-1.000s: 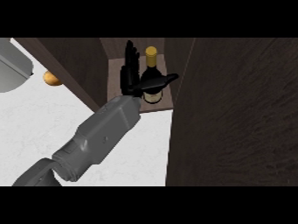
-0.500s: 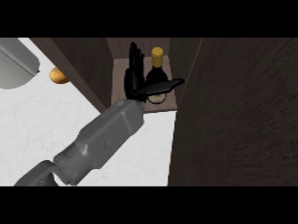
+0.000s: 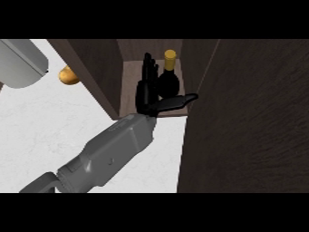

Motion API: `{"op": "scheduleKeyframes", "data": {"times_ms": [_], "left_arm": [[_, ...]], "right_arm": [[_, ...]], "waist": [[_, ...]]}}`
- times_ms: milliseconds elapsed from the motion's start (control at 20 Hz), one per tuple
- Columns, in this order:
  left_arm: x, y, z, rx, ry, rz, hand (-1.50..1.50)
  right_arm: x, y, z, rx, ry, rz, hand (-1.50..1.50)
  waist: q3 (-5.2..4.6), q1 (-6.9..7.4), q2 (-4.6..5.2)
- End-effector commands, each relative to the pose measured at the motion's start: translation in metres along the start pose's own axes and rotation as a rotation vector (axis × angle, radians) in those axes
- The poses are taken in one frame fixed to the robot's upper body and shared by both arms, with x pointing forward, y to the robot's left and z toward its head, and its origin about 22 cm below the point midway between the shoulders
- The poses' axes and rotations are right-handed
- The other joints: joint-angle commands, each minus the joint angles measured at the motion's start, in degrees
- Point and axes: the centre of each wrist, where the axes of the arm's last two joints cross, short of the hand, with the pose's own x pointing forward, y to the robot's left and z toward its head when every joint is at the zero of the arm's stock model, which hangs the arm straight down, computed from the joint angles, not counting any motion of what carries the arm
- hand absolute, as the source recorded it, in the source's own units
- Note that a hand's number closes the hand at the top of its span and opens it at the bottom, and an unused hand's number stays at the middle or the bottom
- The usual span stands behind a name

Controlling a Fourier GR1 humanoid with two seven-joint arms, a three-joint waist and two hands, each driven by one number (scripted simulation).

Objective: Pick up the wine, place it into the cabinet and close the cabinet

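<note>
The wine bottle [image 3: 169,78], dark with a gold cap [image 3: 170,55], stands upright on the shelf [image 3: 131,97] inside the open cabinet. My left hand [image 3: 145,93] is at the bottle's left side, touching or nearly touching it. Its fingers point straight up the shelf and its thumb [image 3: 180,100] sticks out to the right across the bottle's base. The hand is open and does not curl round the bottle. Its grey forearm [image 3: 110,152] comes in from the lower left. My right hand shows nowhere.
The cabinet's dark wooden door [image 3: 257,118] stands open and fills the right half of the view. The cabinet's left wall [image 3: 93,72] borders the shelf. A light grey rounded object [image 3: 16,61] and an orange ball [image 3: 68,75] lie at the upper left on the white counter [image 3: 43,131].
The view has shifted, so cabinet and bottle appear further right. My left hand's fingers are still straight beside the bottle, which stays upright on the shelf.
</note>
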Motion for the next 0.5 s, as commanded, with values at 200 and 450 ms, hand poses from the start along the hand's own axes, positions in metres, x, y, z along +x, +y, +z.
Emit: {"op": "scheduleKeyframes", "data": {"times_ms": [200,450], "left_arm": [[-0.011,0.004,0.018,-0.033,-0.032,-0.017,-1.5],[-0.009,0.004,0.035,-0.057,-0.043,-0.008,-1.5]], "right_arm": [[-0.004,0.003,0.001,-0.012,0.005,0.013,-1.5],[0.004,-0.004,0.019,-0.033,0.019,-0.003,-1.5]], "waist": [[0.01,1.23,-0.25],[0.05,3.29,-0.84]]}}
